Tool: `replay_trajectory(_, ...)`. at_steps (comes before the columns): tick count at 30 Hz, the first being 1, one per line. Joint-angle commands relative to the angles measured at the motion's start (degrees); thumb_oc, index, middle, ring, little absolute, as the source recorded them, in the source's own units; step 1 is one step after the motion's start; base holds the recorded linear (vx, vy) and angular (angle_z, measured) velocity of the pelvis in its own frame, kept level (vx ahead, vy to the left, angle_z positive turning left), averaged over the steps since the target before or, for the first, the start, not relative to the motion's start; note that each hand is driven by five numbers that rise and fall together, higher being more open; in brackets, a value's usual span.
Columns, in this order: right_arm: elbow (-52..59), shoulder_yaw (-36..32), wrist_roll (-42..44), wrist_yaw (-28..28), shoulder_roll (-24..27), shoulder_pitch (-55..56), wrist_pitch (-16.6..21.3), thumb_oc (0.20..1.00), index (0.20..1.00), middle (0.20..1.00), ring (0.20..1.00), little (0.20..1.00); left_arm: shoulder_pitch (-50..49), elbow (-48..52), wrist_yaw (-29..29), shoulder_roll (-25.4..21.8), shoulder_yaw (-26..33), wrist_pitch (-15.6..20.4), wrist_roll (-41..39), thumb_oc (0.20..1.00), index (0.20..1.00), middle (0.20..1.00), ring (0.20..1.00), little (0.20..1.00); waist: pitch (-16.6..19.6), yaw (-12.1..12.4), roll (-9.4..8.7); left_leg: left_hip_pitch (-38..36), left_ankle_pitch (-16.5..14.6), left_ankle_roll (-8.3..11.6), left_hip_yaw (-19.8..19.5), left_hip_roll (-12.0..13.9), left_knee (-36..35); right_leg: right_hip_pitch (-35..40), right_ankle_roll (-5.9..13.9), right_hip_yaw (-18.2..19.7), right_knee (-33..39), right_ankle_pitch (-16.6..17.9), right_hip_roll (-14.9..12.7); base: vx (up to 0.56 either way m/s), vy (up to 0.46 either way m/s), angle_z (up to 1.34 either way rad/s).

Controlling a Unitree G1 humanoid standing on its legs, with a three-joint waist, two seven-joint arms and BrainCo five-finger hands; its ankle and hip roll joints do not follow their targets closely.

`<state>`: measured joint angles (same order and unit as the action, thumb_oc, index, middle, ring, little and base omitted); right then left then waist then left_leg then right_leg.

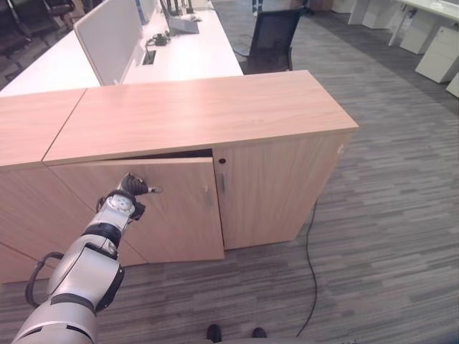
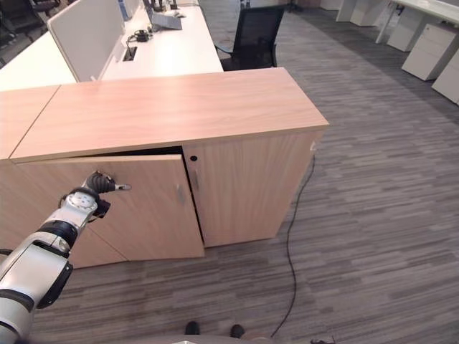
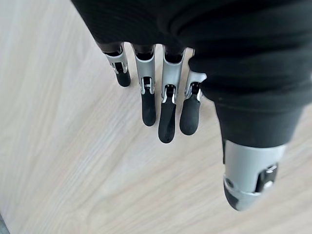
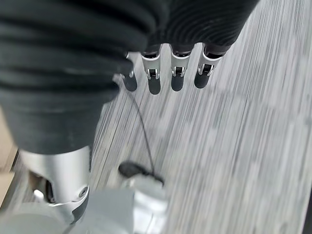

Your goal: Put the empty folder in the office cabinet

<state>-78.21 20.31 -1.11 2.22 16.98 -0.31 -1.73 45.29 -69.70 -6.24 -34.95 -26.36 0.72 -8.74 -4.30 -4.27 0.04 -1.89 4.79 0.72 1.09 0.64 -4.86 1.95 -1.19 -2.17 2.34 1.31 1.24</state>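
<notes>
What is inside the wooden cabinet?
The cabinet has its left door slightly ajar, the left hand flat against it. Inside shows a dark gap; its contents are hidden.

The left hand (image 3: 195, 73) holds its dark-tipped fingers (image 3: 166, 122) straight and close together over the pale wood-grain cabinet door (image 3: 63, 161), the thumb (image 3: 248, 180) set apart from them.

Left arm is reaching forward, its robot hand (image 1: 128, 195) extending straight, relaxed fingers (image 3: 166, 124) with the thumb apart. Right robot hand (image 4: 63, 87) is hanging downward, its fingers likewise straight and holding nothing.
</notes>
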Motion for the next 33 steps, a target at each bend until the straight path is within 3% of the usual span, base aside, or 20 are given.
replay_trajectory(1,-0.12,0.82,2.06,-0.86,1.11,0.59,0.31,1.000,1.000,1.000,1.000,1.000,10.27,0.80,-1.56,-2.39,3.66,4.89,-2.30,1.000,1.000,1.000,1.000,1.000,2.51,-2.04,-0.69,0.30,-6.73,-0.06,-0.30,-1.04,3.50,0.75,5.91,-1.80,0.04,-3.30,-1.66,0.01,0.062,-0.14)
replay_trajectory(6,-0.15,0.52,2.74,-0.46,0.41,1.36,0.35,1.000,1.000,1.000,1.000,1.000,10.76,-0.40,-1.49,-3.35,3.55,4.94,-2.32,1.000,1.000,1.000,1.000,1.000,3.89,-2.48,0.43,-1.88,-5.95,-0.22,0.51,-1.37,-0.14,1.85,6.78,-1.92,1.74,-2.95,-1.96,0.02,0.064,-0.03)
replay_trajectory(17,-0.08,1.08,2.55,-0.79,0.17,0.38,0.21,1.000,1.000,1.000,1.000,1.000,8.74,-2.97,-0.51,-0.61,3.81,4.65,-3.03,1.000,1.000,1.000,1.000,1.000,4.77,-2.30,0.41,-2.25,-6.38,-0.52,1.09,-1.75,-0.14,2.25,7.37,-1.83,2.33,-2.37,-2.71,0.00,0.037,0.00)
replay_trajectory(22,0.16,1.64,1.84,-1.13,-0.24,0.12,0.06,1.000,1.000,1.000,1.000,1.000,5.06,-1.46,0.10,2.19,6.35,5.41,-9.25,1.000,1.000,1.000,1.000,1.000,4.87,-2.01,0.14,-2.11,-6.51,-0.63,1.33,-1.79,-0.14,2.05,7.50,-1.90,2.37,-2.13,-3.00,-0.01,0.018,-0.06)
replay_trajectory(24,-0.38,1.14,1.48,-1.01,-0.75,0.80,-0.25,1.000,1.000,1.000,1.000,1.000,-2.04,3.38,1.86,4.43,11.41,6.87,-19.53,1.000,1.000,1.000,1.000,1.000,4.90,-1.31,-0.13,-2.16,-6.64,-0.70,1.00,-1.89,-0.14,2.29,7.46,-2.36,2.46,-2.24,-3.24,0.00,0.023,-0.09)
replay_trajectory(27,-0.62,0.74,1.44,-0.98,-1.38,0.86,-0.29,1.000,1.000,1.000,1.000,1.000,-8.00,6.54,2.30,6.80,14.41,7.51,-23.21,1.000,1.000,1.000,1.000,1.000,4.87,-0.72,-0.50,-2.21,-6.72,-0.76,0.70,-1.93,-0.14,2.50,7.38,-2.59,2.51,-2.32,-3.33,0.00,0.006,-0.03)
replay_trajectory(30,-0.41,-0.03,1.43,-1.45,-2.36,1.34,-0.18,1.000,1.000,1.000,1.000,1.000,-16.81,14.75,-0.64,10.56,17.52,10.02,-21.80,1.000,1.000,1.000,1.000,1.000,4.65,0.19,-1.15,-2.12,-6.68,-0.80,0.12,-2.03,-0.14,2.71,7.19,-2.83,2.65,-2.28,-3.47,0.00,0.000,0.00)
replay_trajectory(32,0.08,-0.40,1.46,-1.77,-3.24,2.11,0.33,1.000,1.000,1.000,1.000,1.000,-23.38,20.93,-3.09,13.01,17.54,11.15,-16.08,1.000,1.000,1.000,1.000,1.000,4.40,0.94,-1.76,-1.92,-6.65,-0.84,-0.40,-2.20,-0.14,2.70,7.07,-2.93,2.66,-2.31,-3.50,-0.02,-0.001,0.07)
replay_trajectory(33,-0.12,-0.91,1.12,-1.71,-2.92,1.86,0.42,1.000,1.000,1.000,1.000,1.000,-28.86,19.55,0.36,14.33,18.41,10.08,-18.83,1.000,1.000,1.000,1.000,1.000,4.23,1.46,-2.01,-1.70,-6.56,-0.84,-0.58,-2.23,-0.14,2.64,7.11,-3.37,2.66,-2.37,-3.56,-0.01,0.000,0.12)
